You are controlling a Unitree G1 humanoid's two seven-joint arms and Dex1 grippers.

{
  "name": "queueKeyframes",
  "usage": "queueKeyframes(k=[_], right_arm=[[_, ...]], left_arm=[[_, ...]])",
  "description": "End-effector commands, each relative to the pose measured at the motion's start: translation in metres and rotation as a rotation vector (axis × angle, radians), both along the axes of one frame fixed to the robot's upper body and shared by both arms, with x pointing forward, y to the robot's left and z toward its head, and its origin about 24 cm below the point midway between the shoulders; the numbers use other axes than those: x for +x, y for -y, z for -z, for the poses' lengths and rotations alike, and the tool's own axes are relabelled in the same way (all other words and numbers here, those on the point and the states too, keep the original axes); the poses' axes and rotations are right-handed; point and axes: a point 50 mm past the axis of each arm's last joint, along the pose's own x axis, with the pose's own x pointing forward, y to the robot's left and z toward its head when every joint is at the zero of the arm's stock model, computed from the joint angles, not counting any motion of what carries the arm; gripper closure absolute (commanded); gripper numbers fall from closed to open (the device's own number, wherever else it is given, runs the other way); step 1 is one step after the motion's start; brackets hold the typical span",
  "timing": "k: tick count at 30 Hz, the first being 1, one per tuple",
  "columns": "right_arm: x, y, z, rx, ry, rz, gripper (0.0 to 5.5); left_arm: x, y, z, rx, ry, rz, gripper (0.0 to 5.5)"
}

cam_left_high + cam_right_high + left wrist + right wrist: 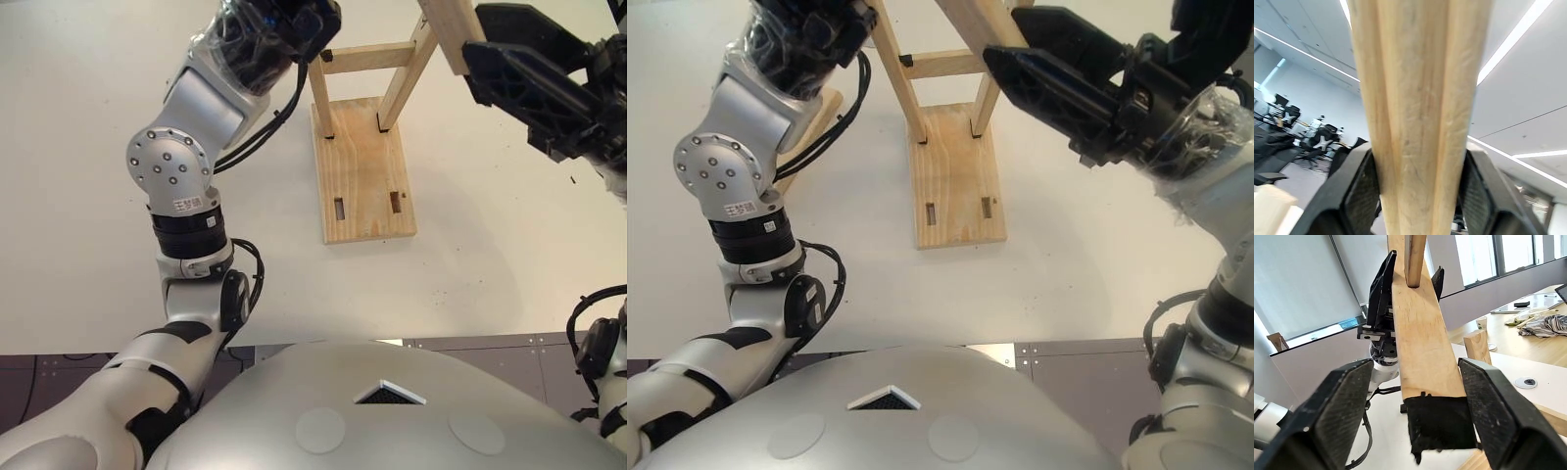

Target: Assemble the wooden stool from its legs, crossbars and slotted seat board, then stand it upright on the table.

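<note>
Left gripper [1418,188] clamped tight on a wooden leg [1420,98]; right gripper [1418,382] spread wide, straddling a wooden bar [1415,333], gap on left side only. Seat board [364,176] flat on table [490,255], two legs [321,98] plus crossbar [367,57] standing in its far slots.

No word, number or sign can be read. A small white sticker [186,206] sits on the elbow joint of the left arm [181,250], just below a round silver disc [168,166] dotted with screw holes. It carries lines of dark print and a tiny code-like mark, all too small to make out.
</note>
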Motion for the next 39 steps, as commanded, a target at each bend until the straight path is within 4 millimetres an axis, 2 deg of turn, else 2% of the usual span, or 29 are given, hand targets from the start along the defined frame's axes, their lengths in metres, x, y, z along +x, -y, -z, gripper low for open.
queueKeyframes(k=[1, 5, 11, 19, 28, 39], right_arm=[[0.004, 0.026, 0.017, -0.154, -0.042, 0.083, 1.90], [0.015, 0.059, 0.039, -0.234, -0.086, 0.233, 1.90], [0.022, 0.085, 0.065, -0.253, -0.138, 0.351, 1.90], [0.025, 0.095, 0.077, -0.265, -0.167, 0.387, 1.90], [0.022, 0.094, 0.082, -0.273, -0.180, 0.405, 1.90], [0.021, 0.093, 0.085, -0.288, -0.188, 0.405, 1.90]], left_arm=[[0.002, -0.019, 0.014, 0.130, 0.062, -0.059, 3.37], [-0.001, -0.036, 0.050, 0.311, 0.064, -0.068, 3.37], [-0.006, -0.045, 0.092, 0.408, 0.001, -0.074, 3.37], [-0.025, -0.058, 0.109, 0.471, -0.028, -0.049, 3.37], [-0.022, -0.052, 0.129, 0.493, -0.070, -0.037, 3.37], [-0.024, -0.058, 0.146, 0.552, -0.082, -0.063, 3.37]])
